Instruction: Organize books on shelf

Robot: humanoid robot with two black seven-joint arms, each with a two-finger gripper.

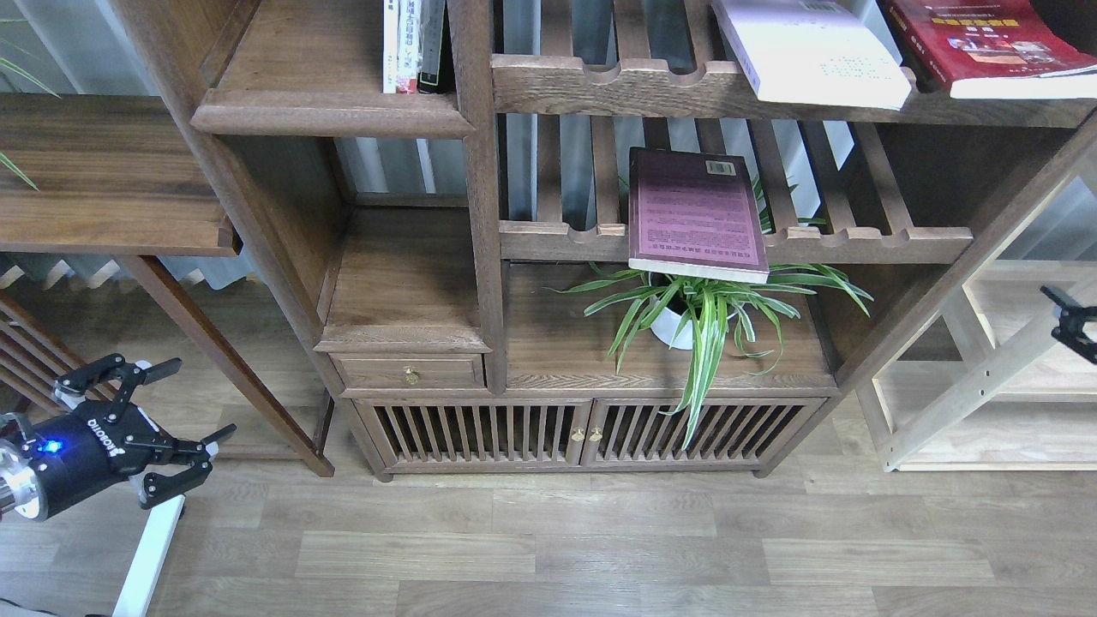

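From the head view, your left gripper [171,428] sits at about eight o'clock, low over the floor, with its jaws spread and holding nothing. Your right gripper [1071,321] only just shows at three o'clock, cut off by the frame edge, so you cannot tell how its jaws stand. The maroon-purple book [696,214] lies flat near the centre on a slatted rack [866,244], its near edge jutting out over the rail above the potted plant [698,313]. At one o'clock the pale white-lavender book [810,56] and the glossy red book [986,47] lie flat on the upper rack, both overhanging its front. The shelf [330,111] at eleven o'clock already carries a few upright books [416,43] against its right wall. Expect the maroon paperback to be light but bendy, with a fairly slick cover; you would likely do best pinching the overhanging near edge close to the spine, where it flexes least.
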